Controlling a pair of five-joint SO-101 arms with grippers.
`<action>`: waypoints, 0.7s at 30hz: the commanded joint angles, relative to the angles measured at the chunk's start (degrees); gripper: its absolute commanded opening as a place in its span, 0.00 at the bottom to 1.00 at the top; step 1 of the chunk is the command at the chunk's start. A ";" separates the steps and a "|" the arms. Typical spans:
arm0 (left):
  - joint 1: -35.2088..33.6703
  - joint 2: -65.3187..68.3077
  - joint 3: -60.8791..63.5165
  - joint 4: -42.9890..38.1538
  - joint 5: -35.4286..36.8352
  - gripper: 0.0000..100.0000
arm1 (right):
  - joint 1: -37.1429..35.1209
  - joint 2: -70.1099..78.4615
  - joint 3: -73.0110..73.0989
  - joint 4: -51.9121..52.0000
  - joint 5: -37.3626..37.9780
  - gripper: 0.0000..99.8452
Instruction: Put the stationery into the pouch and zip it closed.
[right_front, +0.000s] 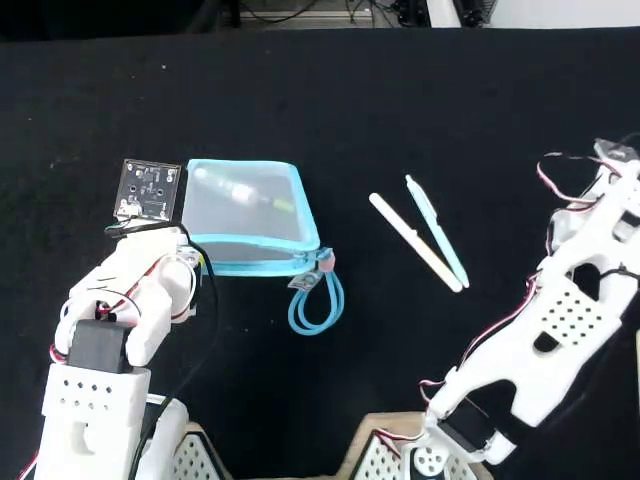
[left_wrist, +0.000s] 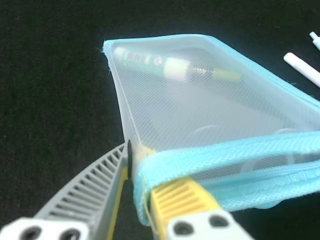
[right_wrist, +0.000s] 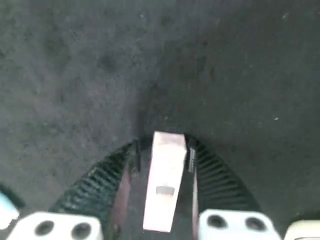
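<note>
A translucent pouch (right_front: 245, 215) with light blue trim lies left of centre, with a pen (left_wrist: 175, 67) inside it. Its zip pull and blue loop (right_front: 316, 300) lie at the pouch's front right corner. My left gripper (left_wrist: 136, 156) is shut on the pouch's front left corner (right_front: 197, 262), the blue edge pinched between the grey and yellow fingers. A white stick pen (right_front: 415, 242) and a light blue pen (right_front: 437, 230) lie side by side on the cloth, right of centre. My right gripper (right_wrist: 162, 142) is closing on a pale rectangular eraser (right_wrist: 162, 180) above bare black cloth.
The table is covered in black cloth (right_front: 400, 110). The right arm (right_front: 565, 315) stretches along the right edge, with loose wires around it. The left arm's body (right_front: 110, 340) fills the front left. Both arm bases (right_front: 400, 455) sit at the front edge.
</note>
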 joint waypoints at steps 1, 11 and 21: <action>0.13 -0.35 -0.48 -1.14 0.09 0.03 | 0.62 1.10 -1.36 -3.08 0.53 0.15; 0.13 -0.35 -0.48 -1.23 0.09 0.03 | 2.99 1.54 -10.24 -0.97 -6.24 0.01; 0.13 -0.35 -0.40 -1.14 0.09 0.03 | 2.11 1.54 -26.59 11.69 -6.15 0.01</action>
